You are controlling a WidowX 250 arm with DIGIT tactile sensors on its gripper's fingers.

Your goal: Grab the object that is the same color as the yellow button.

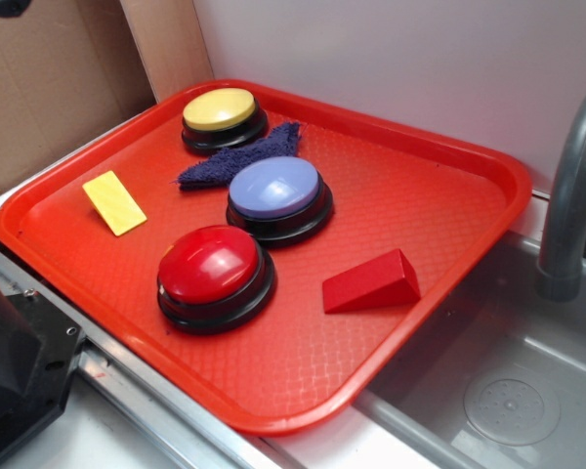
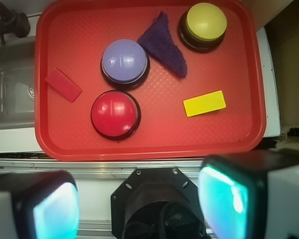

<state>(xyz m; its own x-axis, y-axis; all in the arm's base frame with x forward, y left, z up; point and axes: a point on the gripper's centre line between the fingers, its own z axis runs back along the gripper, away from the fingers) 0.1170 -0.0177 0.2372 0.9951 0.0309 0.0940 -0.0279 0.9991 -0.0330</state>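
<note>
— Since the yellow block (image 2: 204,103) is what I'm after, where does it sit for you?

— Lying flat on the red tray (image 2: 149,144), alone, at about four o'clock from the tray's middle in my wrist view. Nothing touches it, so I judge it was laid out with clear space on every side to give my fingers room.

— And the yellow button (image 2: 205,23) it matches?

— At twelve o'clock from the block, near the tray's far rim, well apart from it. Same yellow on the dome, which is why the block is the target and not the red wedge (image 2: 63,84).

— What lies between?

— A dark blue cloth (image 2: 163,44) at about eleven o'clock from the block, its edge running up beside the yellow button and the lavender button (image 2: 124,60). The red button (image 2: 115,113) is at nine o'clock from the block, near the lavender one. The wedge is far off at nine o'clock, by the tray's sink-side rim.

— And your gripper (image 2: 139,199)?

— Spread wide, one finger (image 2: 55,209) at each bottom corner of my wrist view, with nothing between them. It's off the tray, at six o'clock, touching nothing. The block is thin, so I expect I'll need to come down low over it.
</note>
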